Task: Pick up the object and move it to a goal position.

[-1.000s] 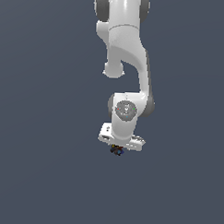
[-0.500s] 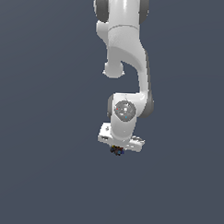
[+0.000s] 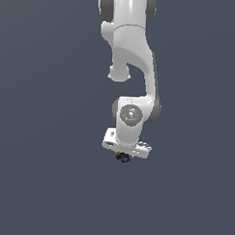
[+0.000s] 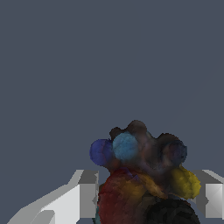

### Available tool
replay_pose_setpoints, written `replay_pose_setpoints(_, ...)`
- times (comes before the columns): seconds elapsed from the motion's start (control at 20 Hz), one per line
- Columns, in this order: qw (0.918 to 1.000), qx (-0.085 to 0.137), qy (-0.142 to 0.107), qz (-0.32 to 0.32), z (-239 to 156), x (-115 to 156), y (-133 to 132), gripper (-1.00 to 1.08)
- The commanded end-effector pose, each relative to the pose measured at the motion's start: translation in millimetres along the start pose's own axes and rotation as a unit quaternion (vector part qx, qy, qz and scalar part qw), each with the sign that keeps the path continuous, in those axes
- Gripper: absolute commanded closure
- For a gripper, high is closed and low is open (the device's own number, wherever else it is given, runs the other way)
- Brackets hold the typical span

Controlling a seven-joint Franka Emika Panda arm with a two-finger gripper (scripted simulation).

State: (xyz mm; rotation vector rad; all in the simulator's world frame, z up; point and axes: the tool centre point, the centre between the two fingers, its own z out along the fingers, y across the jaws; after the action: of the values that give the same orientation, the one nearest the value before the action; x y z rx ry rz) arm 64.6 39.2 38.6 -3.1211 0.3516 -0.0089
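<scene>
The object [image 3: 123, 157] is a tiny, lumpy, dark thing with red, blue and orange specks, tucked right under the white hand of the arm in the exterior view. In the wrist view the object [image 4: 142, 175] fills the space between the two grey fingers [image 4: 87, 197], showing blue, red and yellow lumps on a dark body. My gripper [image 3: 123, 156] is shut on it, one finger on each side. The fingertips themselves are too small to make out in the exterior view.
The white arm [image 3: 133, 67] hangs down from the top of the exterior view. Around it lies only a flat, uniform grey-blue surface [image 3: 41, 135]. No goal marker shows in either view.
The hand with the object in it has shifted slightly; the grip stays the same.
</scene>
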Motion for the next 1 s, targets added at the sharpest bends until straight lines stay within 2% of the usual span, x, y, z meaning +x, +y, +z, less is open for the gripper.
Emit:
replay_pose_setpoints(0.0, 1.0, 0.0, 0.001, 0.0, -7.6, 0.4, 4.7, 1.08)
replay_pose_setpoints(0.4, 1.0, 0.0, 0.001, 0.0, -51.5, -3.0, 37.6, 1.08)
replay_pose_setpoints(0.95, 1.0, 0.001, 0.0, 0.0, -160.1, -10.5, 117.4, 1.08)
